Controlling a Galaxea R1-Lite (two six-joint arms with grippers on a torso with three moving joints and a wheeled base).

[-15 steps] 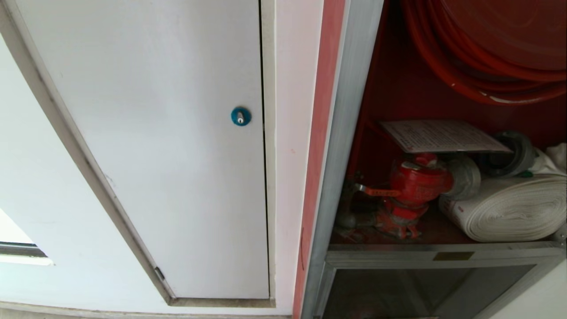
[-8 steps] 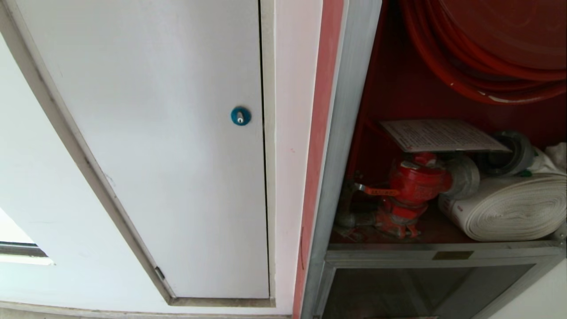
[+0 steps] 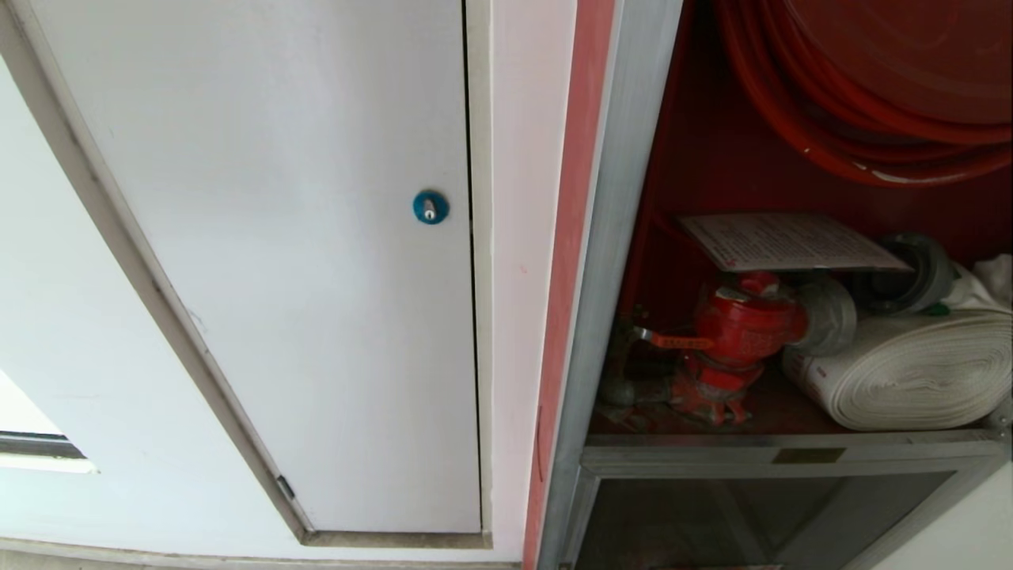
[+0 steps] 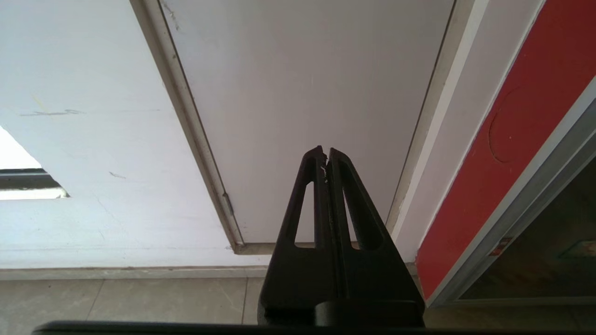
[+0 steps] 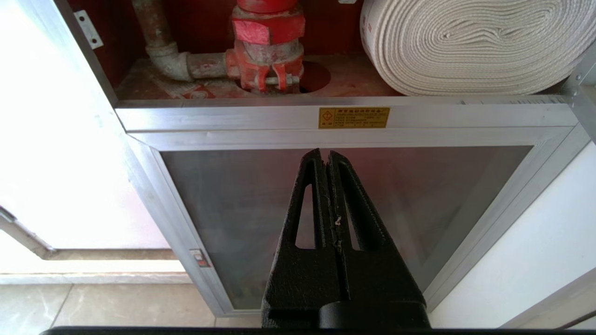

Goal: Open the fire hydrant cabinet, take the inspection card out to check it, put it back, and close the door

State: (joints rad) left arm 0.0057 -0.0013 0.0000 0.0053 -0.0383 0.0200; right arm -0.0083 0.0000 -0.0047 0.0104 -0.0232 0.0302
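Left gripper, fingers pressed together, faces the white panel door; red strip beside it.

The fire hydrant cabinet is standing open, its silver aluminium frame running up beside a red interior. The red hose reel is hanging at the top, and below it the red valve is sitting on the cabinet floor with the rolled white hose lying just beside it. The inspection card, a thin white sheet with small dark print, is resting flat on top of the valve, tilting slightly.
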